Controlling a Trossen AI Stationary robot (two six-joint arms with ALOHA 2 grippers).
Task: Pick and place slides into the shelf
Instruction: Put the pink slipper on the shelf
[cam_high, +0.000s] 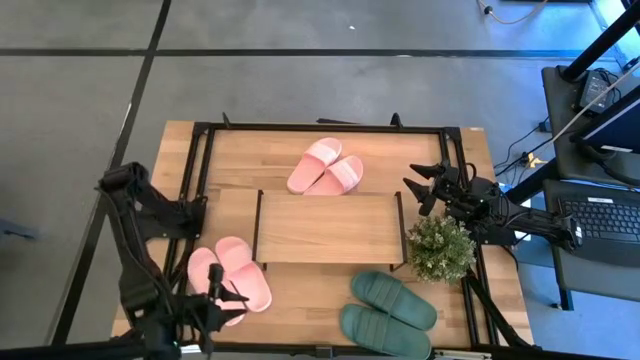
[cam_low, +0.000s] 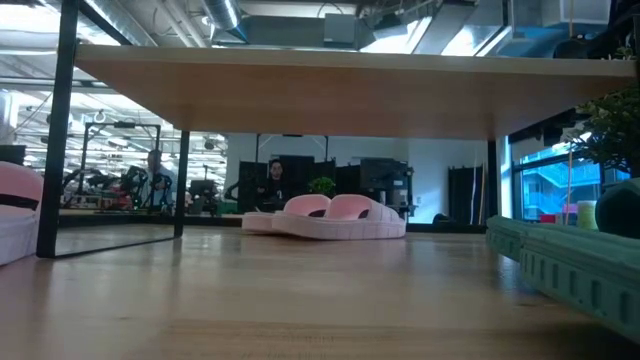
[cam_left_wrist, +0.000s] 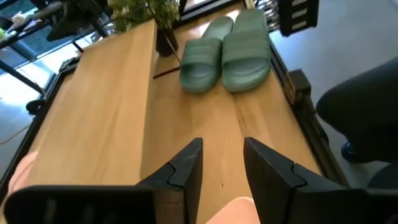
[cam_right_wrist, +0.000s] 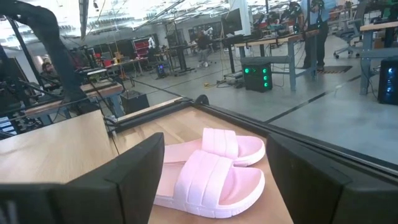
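Note:
The shelf (cam_high: 325, 228) stands on thin black legs in the middle of the table. One pink pair of slides (cam_high: 325, 167) lies flat on the table beyond it. A second pink pair (cam_high: 232, 275) lies near the front left, and the green pair (cam_high: 388, 312) near the front right. My left gripper (cam_left_wrist: 222, 152) hangs only slightly open over the near-left pink pair and points along the table toward the green pair (cam_left_wrist: 227, 53). A bit of pink slide (cam_left_wrist: 233, 211) shows below its fingers. My right gripper (cam_right_wrist: 214, 143) waits open at the table's right edge, facing the far pink pair (cam_right_wrist: 214, 171).
A potted plant (cam_high: 440, 248) stands at the shelf's right end, just behind the green pair. A black frame (cam_high: 330, 128) runs round the table top. Bare wood lies in front of the shelf between the near pink pair and the green pair.

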